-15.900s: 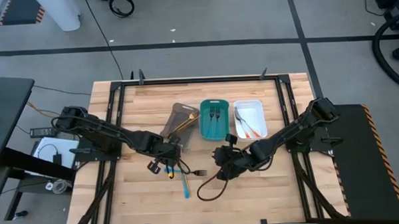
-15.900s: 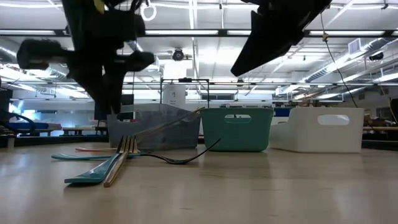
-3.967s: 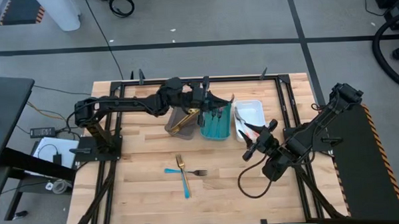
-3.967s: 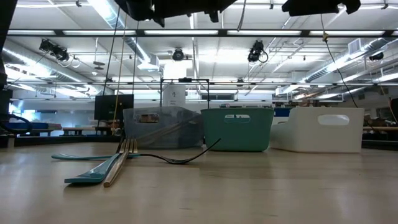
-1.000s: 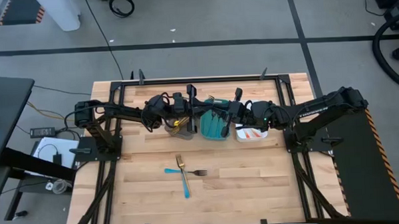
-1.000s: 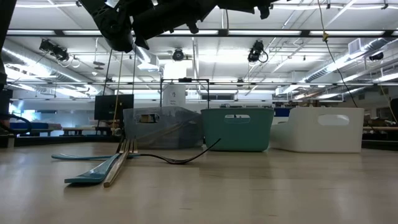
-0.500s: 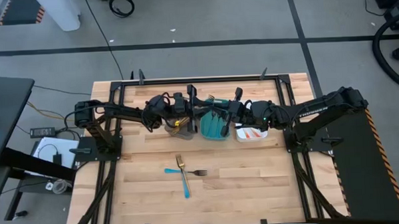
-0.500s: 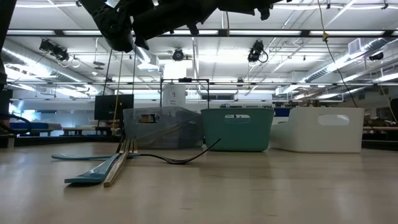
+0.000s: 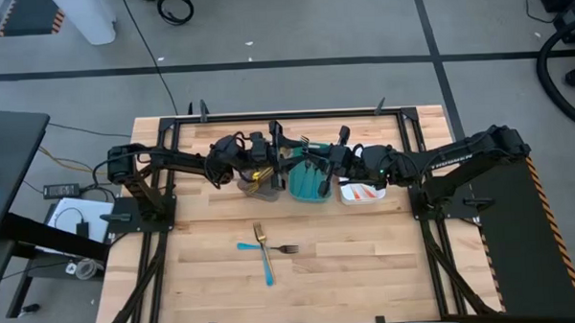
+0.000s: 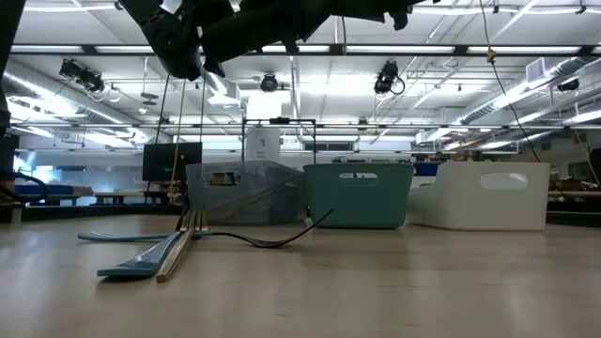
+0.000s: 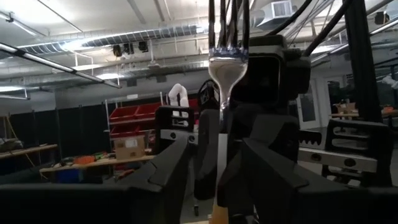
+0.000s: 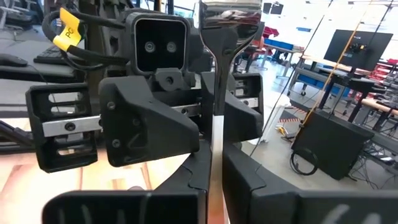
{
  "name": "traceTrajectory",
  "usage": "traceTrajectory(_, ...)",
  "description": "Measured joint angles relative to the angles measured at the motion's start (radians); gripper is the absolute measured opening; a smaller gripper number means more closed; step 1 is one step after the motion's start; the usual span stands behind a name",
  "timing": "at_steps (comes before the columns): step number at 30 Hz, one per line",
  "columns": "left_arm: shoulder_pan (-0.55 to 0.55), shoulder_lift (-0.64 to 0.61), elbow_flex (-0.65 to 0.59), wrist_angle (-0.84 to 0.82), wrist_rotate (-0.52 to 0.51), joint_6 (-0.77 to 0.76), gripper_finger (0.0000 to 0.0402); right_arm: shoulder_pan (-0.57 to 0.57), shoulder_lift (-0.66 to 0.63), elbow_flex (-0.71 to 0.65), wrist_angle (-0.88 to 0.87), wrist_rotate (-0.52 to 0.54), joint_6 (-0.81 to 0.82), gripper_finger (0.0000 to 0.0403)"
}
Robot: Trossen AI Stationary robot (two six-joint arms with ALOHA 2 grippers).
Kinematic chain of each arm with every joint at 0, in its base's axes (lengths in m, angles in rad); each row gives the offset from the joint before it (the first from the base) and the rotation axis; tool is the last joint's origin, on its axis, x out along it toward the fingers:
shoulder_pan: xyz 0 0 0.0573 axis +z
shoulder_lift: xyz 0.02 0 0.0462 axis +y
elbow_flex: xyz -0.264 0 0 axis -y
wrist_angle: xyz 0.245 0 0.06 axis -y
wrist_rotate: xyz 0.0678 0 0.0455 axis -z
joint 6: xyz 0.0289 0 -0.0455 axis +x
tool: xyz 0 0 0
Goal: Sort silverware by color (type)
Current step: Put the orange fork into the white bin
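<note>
Both grippers meet face to face above the teal tray (image 9: 309, 185) — the left gripper (image 9: 281, 154) reaches in from one side, the right gripper (image 9: 333, 158) from the other. Between them stands a fork (image 11: 227, 68), tines up. In the left wrist view its handle sits between the opening left fingers (image 11: 163, 180); in the right wrist view the same fork (image 12: 216, 93) is pinched by the right fingers (image 12: 193, 180), so only the right gripper grips it.

Below and nearer the table's front edge, well apart from both grippers, 3 pieces lie loose on the wood: a gold fork (image 9: 260, 238), a blue-handled piece (image 9: 266, 264) and a dark fork (image 9: 287, 249). Just beside the left gripper, the grey-brown tray (image 9: 258, 186) holds gold pieces; under the right gripper, the white tray (image 9: 362, 191) shows orange handles.
</note>
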Motion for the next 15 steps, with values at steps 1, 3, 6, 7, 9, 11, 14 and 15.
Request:
traceTrajectory(1, 0.003, 0.0, 0.0, -0.002, 0.0, 0.0, 0.0159, 0.0, 0.0, 0.0, -0.002, 0.0, 0.0, 0.0031)
traceTrajectory(3, 0.007, 0.0, 0.0, -0.002, 0.0, -0.001, 0.016, 0.0, 0.0, 0.0, -0.001, 0.001, 0.0, 0.0031)
traceTrajectory(6, 0.007, 0.0, 0.0, -0.002, 0.0, 0.006, 0.0161, 0.0, 0.0, 0.0, -0.001, 0.001, 0.0, 0.0031)
traceTrajectory(7, 0.007, 0.0, 0.0, -0.001, 0.0, 0.02, 0.0161, 0.0, 0.0, 0.0, -0.002, 0.001, 0.0, 0.0031)
traceTrajectory(9, 0.007, -0.004, 0.0, -0.006, 0.0, 0.032, 0.0161, 0.0, 0.0, 0.0, -0.001, 0.0, 0.0, 0.0031)
traceTrajectory(11, 0.008, -0.005, 0.0, -0.004, -0.002, 0.034, 0.0161, 0.0, 0.0, 0.0, -0.002, 0.0, 0.0, 0.0031)
traceTrajectory(14, 0.009, -0.005, 0.0, -0.003, -0.002, 0.053, 0.0165, 0.0, 0.0, 0.0, -0.003, 0.0, 0.0, 0.0031)
traceTrajectory(15, 0.009, -0.005, 0.0, -0.003, -0.002, 0.057, 0.017, 0.0, 0.0, 0.0, -0.004, 0.0, 0.0, 0.0031)
